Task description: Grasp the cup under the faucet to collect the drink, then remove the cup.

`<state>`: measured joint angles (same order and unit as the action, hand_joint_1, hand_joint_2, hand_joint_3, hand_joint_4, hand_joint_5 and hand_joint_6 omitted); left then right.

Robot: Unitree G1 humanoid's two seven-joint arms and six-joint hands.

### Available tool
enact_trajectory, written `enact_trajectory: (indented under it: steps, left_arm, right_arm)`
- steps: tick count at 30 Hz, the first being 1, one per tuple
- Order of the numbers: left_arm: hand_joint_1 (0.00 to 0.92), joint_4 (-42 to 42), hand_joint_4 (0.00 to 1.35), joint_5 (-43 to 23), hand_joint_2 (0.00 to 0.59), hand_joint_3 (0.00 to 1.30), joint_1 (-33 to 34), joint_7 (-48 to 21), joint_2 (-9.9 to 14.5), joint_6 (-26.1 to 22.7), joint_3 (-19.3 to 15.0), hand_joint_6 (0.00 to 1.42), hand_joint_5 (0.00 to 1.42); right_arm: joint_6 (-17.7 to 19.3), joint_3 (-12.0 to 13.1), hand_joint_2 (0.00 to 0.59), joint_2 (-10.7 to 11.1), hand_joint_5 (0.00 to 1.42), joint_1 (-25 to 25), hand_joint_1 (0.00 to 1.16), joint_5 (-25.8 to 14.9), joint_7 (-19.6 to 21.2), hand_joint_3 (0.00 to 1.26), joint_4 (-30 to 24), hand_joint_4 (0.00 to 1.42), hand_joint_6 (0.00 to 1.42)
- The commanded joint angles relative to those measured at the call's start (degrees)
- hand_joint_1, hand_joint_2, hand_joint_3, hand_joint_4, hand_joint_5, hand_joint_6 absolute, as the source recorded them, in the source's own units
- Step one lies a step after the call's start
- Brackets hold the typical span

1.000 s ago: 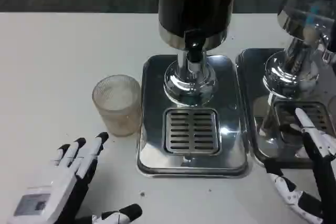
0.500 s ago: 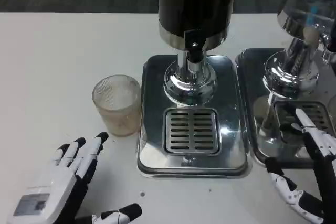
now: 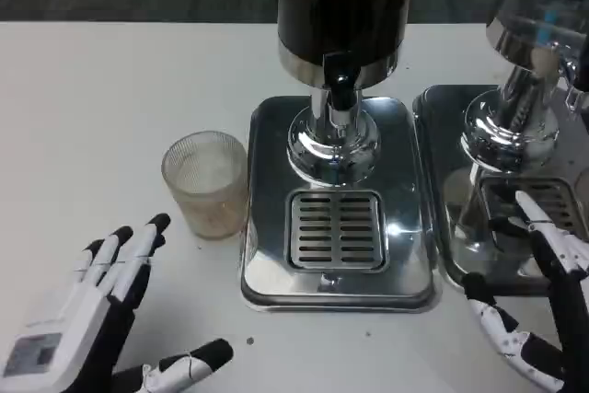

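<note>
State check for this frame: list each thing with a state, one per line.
cup: upright on the table, left of the drip tray, not under the faucet, unheld
faucet: no stream visible
drip tray: nothing on its grate
left robot hand: open, fingers spread, short of the cup
right robot hand: open, holding nothing

Bare white table (image 3: pixel 110 89) is seen between the open left hand (image 3: pixel 87 306) at the near left corner and the ribbed cup (image 3: pixel 206 181), so that side of the cup can be reached unhindered. The cup's right side is crowded by the steel drip tray (image 3: pixel 267 264), just beside it. Room above the grate (image 3: pixel 336 230) is limited by the faucet (image 3: pixel 340 89) and dark dispenser (image 3: pixel 342 2). The right hand (image 3: pixel 538 306) is hemmed in by a second dispenser base (image 3: pixel 511 131) at the right edge.
</note>
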<state>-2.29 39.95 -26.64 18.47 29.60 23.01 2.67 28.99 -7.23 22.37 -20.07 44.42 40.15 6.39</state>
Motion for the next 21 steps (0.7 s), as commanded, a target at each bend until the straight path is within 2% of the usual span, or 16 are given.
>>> enact_trajectory:
  steps: [1, 10, 15, 21]
  left_arm:
    - [0.0, 3.6, 0.0, -3.7, 0.055, 0.0, 2.4, 2.2, -0.7, 4.2, -1.4, 0.0, 0.0]
    - [0.0, 12.6, 0.0, -9.5, 0.041, 0.0, 9.4, 3.8, -2.3, 9.8, -3.3, 0.0, 0.0]
    - [0.001, 18.8, 0.0, -12.2, 0.031, 0.0, 15.8, 2.6, -3.2, 8.8, -3.8, 0.01, 0.03]
    - [0.032, 28.1, 0.0, -14.0, 0.026, 0.02, 23.7, 1.5, -3.1, 8.9, -3.6, 0.05, 0.07]
  right_arm:
    - [-0.2, -0.2, 0.374, -0.8, 0.37, 0.2, 0.38, -0.1, -0.3, 0.17, -0.9, 0.37, 0.43]
    - [-0.3, -0.3, 0.382, -1.7, 0.38, 0.1, 0.39, 0.2, -0.5, 0.21, -1.1, 0.37, 0.44]
    - [-0.2, -0.7, 0.382, -1.9, 0.39, 0.9, 0.4, 0.0, -1.2, 0.22, -1.1, 0.38, 0.45]
    - [-0.3, -1.4, 0.382, -2.3, 0.4, 2.2, 0.4, 0.1, -1.8, 0.23, -1.0, 0.39, 0.45]
